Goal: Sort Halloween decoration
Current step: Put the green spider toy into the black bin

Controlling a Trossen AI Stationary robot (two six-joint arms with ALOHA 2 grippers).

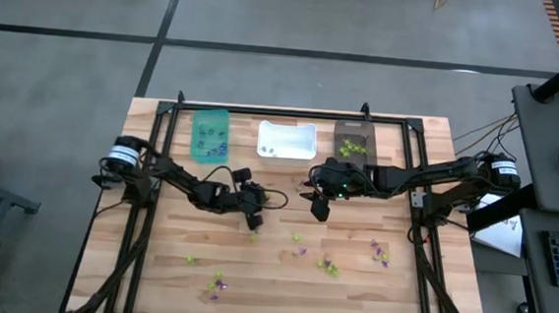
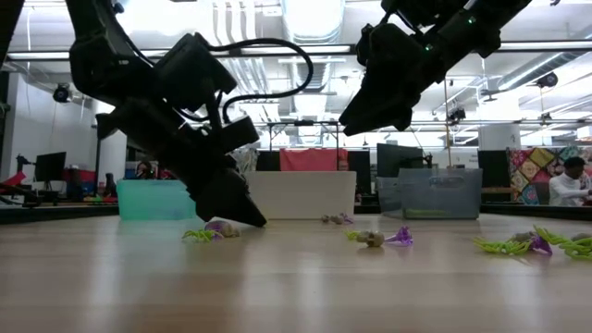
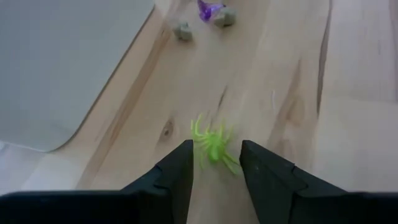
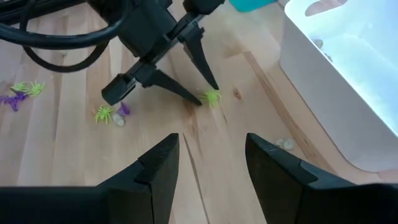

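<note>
High view: left gripper (image 1: 253,221) is down near the table's (image 1: 418,294) middle, over a lime-green spider (image 1: 253,237) that lies right at its fingertips. Right gripper (image 1: 320,207) hangs close beside it, higher up. Teal bin (image 1: 209,134), white bin (image 1: 287,140) and brown bin (image 1: 352,142) line the back edge; more trinkets scatter toward the front edge.

Low view: left fingertips reach the tabletop just beside the spider (image 2: 200,235); right gripper (image 2: 375,118) is well above.

Left wrist view: fingers (image 3: 177,174) spread, spider (image 3: 213,144) just off the tips, centred on the gap, not yet pinched; nothing blocks it. Left arm is clearly nearer.

Right wrist view: right fingers (image 4: 158,168) spread, empty; left tips straddle the spider (image 4: 211,97).
</note>
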